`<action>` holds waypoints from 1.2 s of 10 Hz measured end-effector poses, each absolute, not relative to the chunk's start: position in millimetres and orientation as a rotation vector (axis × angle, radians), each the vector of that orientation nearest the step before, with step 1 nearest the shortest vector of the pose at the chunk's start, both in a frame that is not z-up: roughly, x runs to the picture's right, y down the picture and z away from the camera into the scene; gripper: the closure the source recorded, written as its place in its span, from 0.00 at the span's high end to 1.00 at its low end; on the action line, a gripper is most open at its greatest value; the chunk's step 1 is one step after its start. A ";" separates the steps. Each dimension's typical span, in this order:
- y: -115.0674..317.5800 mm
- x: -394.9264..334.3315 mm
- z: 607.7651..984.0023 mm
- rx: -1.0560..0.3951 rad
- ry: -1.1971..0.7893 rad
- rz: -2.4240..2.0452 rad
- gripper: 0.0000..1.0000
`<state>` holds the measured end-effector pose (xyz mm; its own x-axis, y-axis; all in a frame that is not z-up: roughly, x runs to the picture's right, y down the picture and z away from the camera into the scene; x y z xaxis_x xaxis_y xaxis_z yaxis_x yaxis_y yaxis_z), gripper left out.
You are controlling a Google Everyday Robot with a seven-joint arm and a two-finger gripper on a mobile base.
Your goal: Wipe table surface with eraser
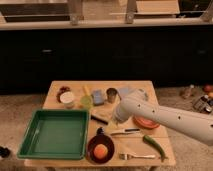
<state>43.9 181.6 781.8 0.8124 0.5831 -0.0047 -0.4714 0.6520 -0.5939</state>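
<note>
One wooden counter (131, 144) carries one green tray (30, 135) well left of the gripper (118, 119), one dark bowl (90, 145) below it, one orange plate (147, 123) just right. One eraser (101, 118) lies just left. I cannot tell how far the gripper is open.

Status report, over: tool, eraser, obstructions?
Tool low over table centre, beside eraser. Eraser on table next to green tray. Knife, orange plate close by.
</note>
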 end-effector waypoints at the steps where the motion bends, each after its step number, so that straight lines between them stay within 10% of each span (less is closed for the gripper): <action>1: 179.8 42.6 781.6 -0.611 -0.199 0.599 0.80; 12: 155.2 17.7 824.5 -0.614 -0.297 0.567 0.80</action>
<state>17.7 155.2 824.5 0.8081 0.5811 0.0965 -0.4102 0.6727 -0.6157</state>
